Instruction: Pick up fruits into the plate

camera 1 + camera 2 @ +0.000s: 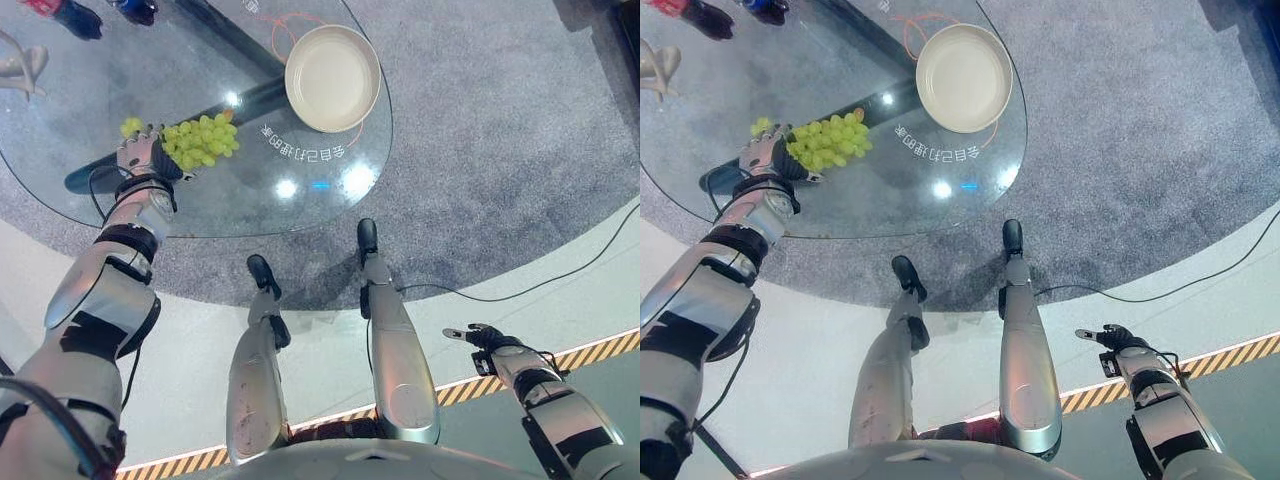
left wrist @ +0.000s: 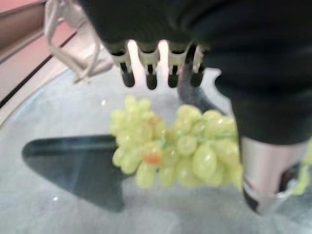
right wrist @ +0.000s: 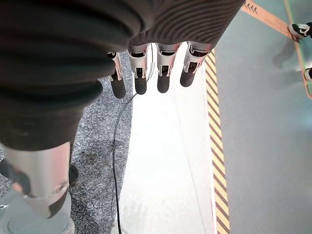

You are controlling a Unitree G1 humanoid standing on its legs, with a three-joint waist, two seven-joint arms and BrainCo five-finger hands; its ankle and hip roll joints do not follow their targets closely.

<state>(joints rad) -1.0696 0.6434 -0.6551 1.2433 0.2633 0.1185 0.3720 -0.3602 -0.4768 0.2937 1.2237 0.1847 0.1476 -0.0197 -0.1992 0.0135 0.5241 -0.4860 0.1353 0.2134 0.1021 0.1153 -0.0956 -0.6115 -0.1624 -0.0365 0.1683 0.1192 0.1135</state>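
- The round glass counter (image 1: 300, 200) fills the upper left of the head views; everything for the task sits on it.
- The cream plate (image 1: 332, 77) lies empty at the counter's upper right edge, well apart from the fruit.
- The grape bunch (image 1: 200, 141), the task's fruit, lies on the glass left of centre, its long axis running roughly left to right, so its far end points toward the plate.
- The left hand (image 1: 140, 155) is at the left end of the bunch, held above it, not touching it. In its wrist view the fingers (image 2: 148, 73) are straight and spread above the grapes, the thumb also above the bunch, not clamped on anything.
- My judgement: the grapes lie straight ahead of and under those fingers, so the closing grasp falls to the left hand.
- The right hand (image 1: 478, 337) hangs low at lower right over the floor, well away from the counter, fingers (image 3: 163, 75) straight and holding nothing.
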